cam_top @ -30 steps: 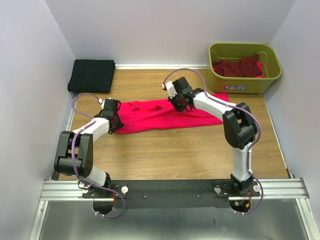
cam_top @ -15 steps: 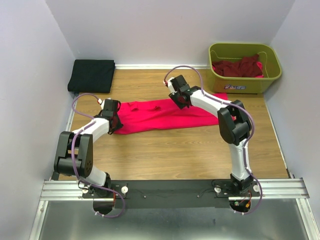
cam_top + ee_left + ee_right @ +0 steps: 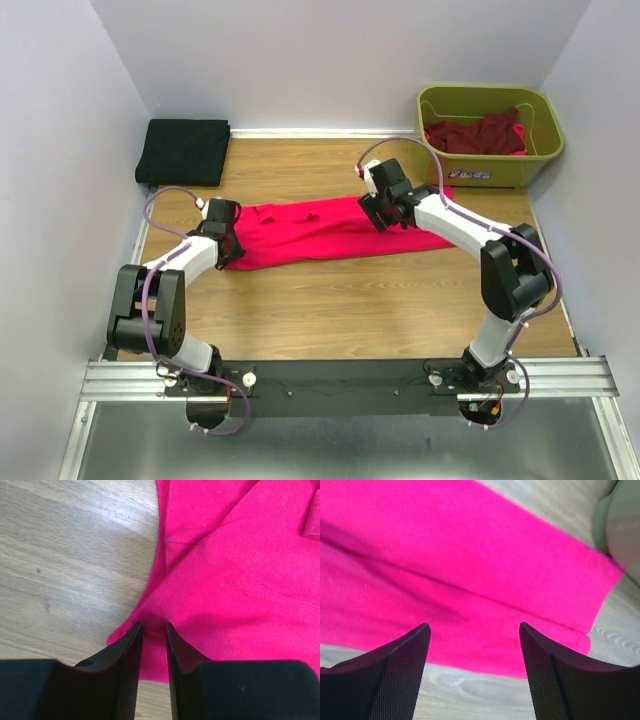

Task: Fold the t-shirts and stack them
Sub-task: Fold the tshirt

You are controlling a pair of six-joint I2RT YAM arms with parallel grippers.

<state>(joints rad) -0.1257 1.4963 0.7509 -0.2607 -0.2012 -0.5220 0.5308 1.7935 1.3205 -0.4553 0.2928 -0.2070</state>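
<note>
A bright pink-red t-shirt (image 3: 310,230) lies folded into a long band across the wooden table. My left gripper (image 3: 232,250) is at its left end, shut on a bunched corner of the cloth (image 3: 240,570), which shows between the narrow jaws (image 3: 152,626). My right gripper (image 3: 385,215) hovers open over the right part of the band, with the pink cloth (image 3: 470,555) and bare wood below its fingers (image 3: 475,627). A folded black t-shirt (image 3: 183,150) lies at the back left. Dark maroon t-shirts (image 3: 475,135) are heaped in the tub.
The olive-green tub (image 3: 490,172) stands at the back right, close to the pink shirt's right end, and its corner (image 3: 620,525) shows in the right wrist view. Walls close the table on three sides. Bare wood (image 3: 340,300) lies in front of the shirt.
My right gripper has opened and moved right along the pink shirt, from its middle towards its right end. The left gripper has held still.
</note>
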